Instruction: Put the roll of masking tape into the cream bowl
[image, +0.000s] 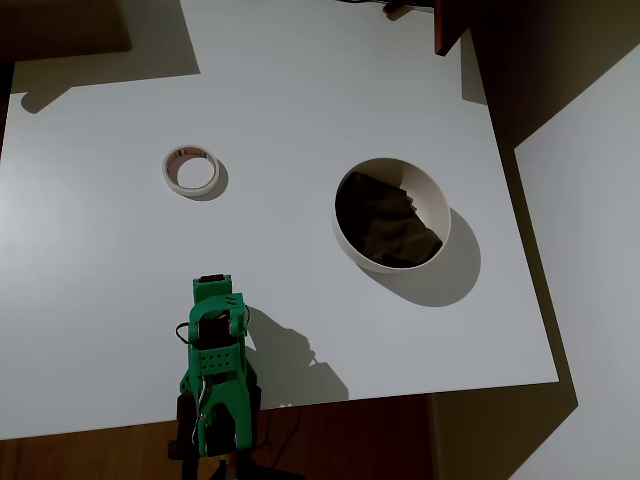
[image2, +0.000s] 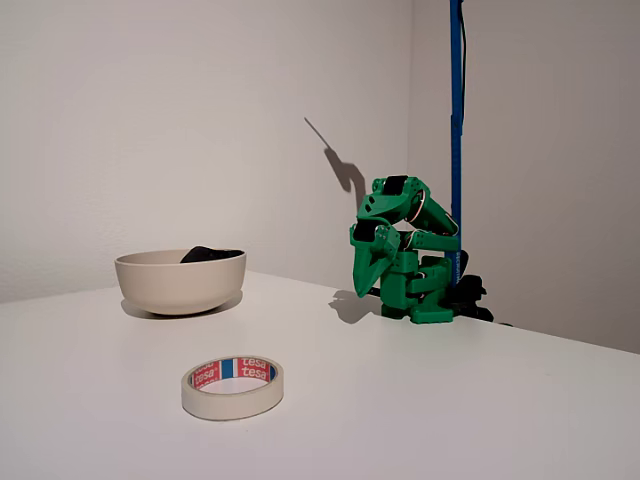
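The roll of masking tape (image: 191, 170) lies flat on the white table, left of centre in the overhead view; in the fixed view the tape (image2: 233, 388) is nearest the camera, with a red and blue label inside its core. The cream bowl (image: 392, 213) stands to the right, well apart from the tape, and a dark crumpled thing (image: 385, 220) lies inside it. In the fixed view the bowl (image2: 180, 282) is at the left. The green arm (image: 215, 360) sits folded at the table's near edge. Its gripper (image2: 364, 288) points down, shut and with nothing in it, far from both things.
The white table (image: 300, 90) ends just behind the arm's base and at the right, beyond the bowl. A blue pole (image2: 456, 120) rises behind the arm. A dark brown object (image: 450, 25) sits at the table's far right corner.
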